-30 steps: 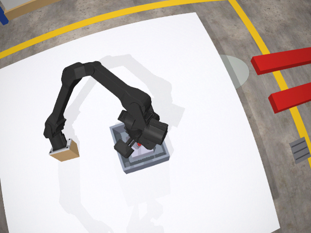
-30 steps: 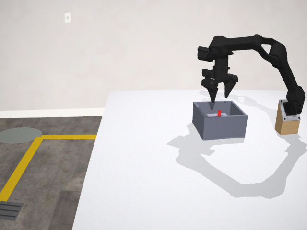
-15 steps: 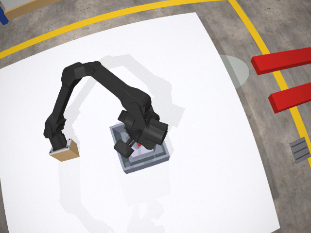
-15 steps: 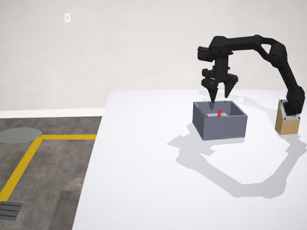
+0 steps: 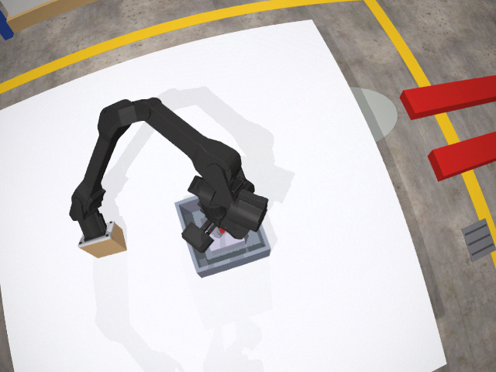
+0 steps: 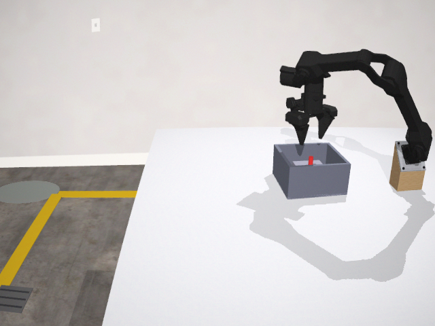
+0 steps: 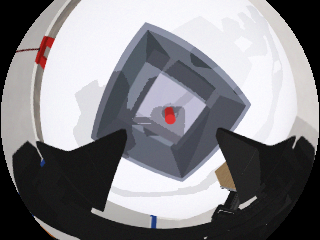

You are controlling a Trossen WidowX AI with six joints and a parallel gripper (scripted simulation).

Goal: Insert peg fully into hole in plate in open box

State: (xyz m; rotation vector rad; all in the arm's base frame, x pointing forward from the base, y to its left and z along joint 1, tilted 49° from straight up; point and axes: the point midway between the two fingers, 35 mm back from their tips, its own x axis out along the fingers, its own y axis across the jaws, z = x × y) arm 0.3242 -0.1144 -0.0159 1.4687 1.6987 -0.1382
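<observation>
Below me sits the grey open box (image 6: 317,180), square-walled, upright on the white table. On its floor lies a pale plate (image 7: 155,96). The short red peg (image 6: 310,160) stands upright at the plate's centre.
</observation>
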